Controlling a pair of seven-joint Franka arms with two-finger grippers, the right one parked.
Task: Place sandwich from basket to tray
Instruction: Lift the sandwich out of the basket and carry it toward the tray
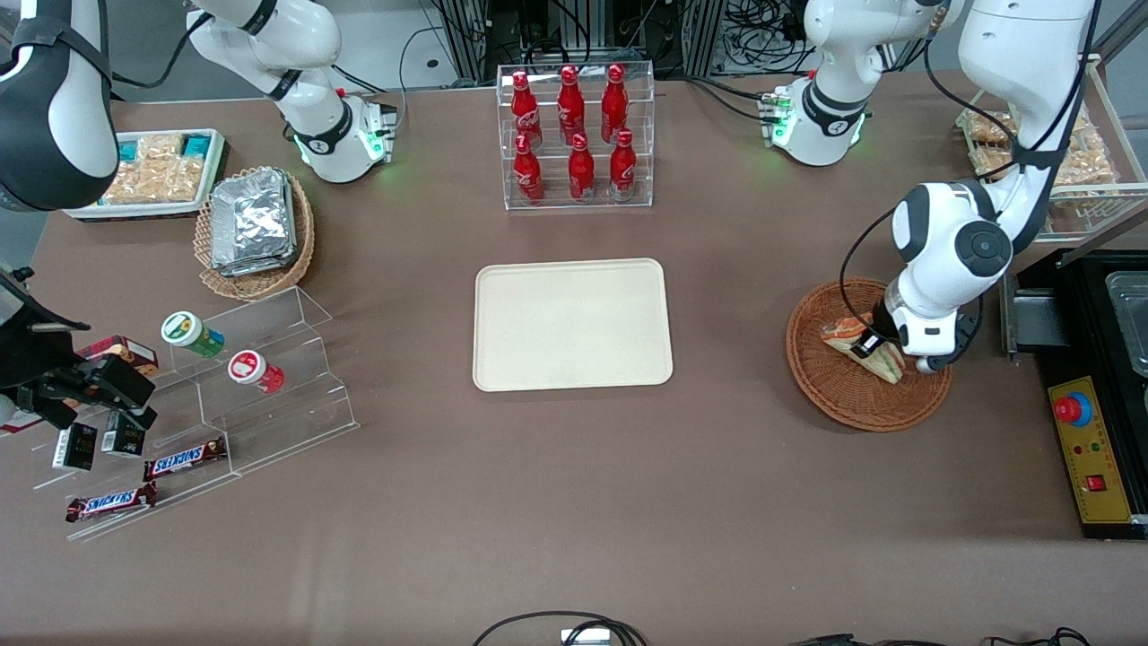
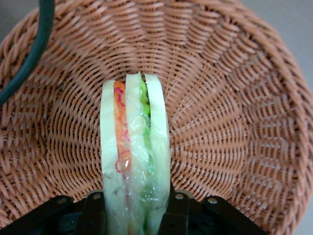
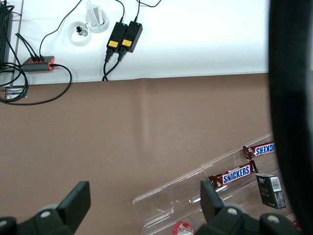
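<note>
The sandwich [image 1: 888, 363], a clear-wrapped wedge of white bread with orange and green filling, stands on edge in the reddish-brown wicker basket [image 1: 843, 408] toward the working arm's end of the table. My gripper [image 1: 868, 345] is down inside the basket, shut on the sandwich. In the left wrist view the sandwich [image 2: 134, 147] runs straight out from the gripper [image 2: 134, 218], and a black finger [image 2: 93, 210] presses on each bread face over the basket's weave [image 2: 220, 122]. The cream tray [image 1: 572, 325] lies bare at the table's middle, beside the basket.
A clear rack of red bottles [image 1: 576, 135] stands farther from the camera than the tray. A black control box with a red button [image 1: 1090, 449] sits close beside the basket. Toward the parked arm's end are a tan basket of foil packets [image 1: 256, 229] and acrylic steps with snacks [image 1: 242, 386].
</note>
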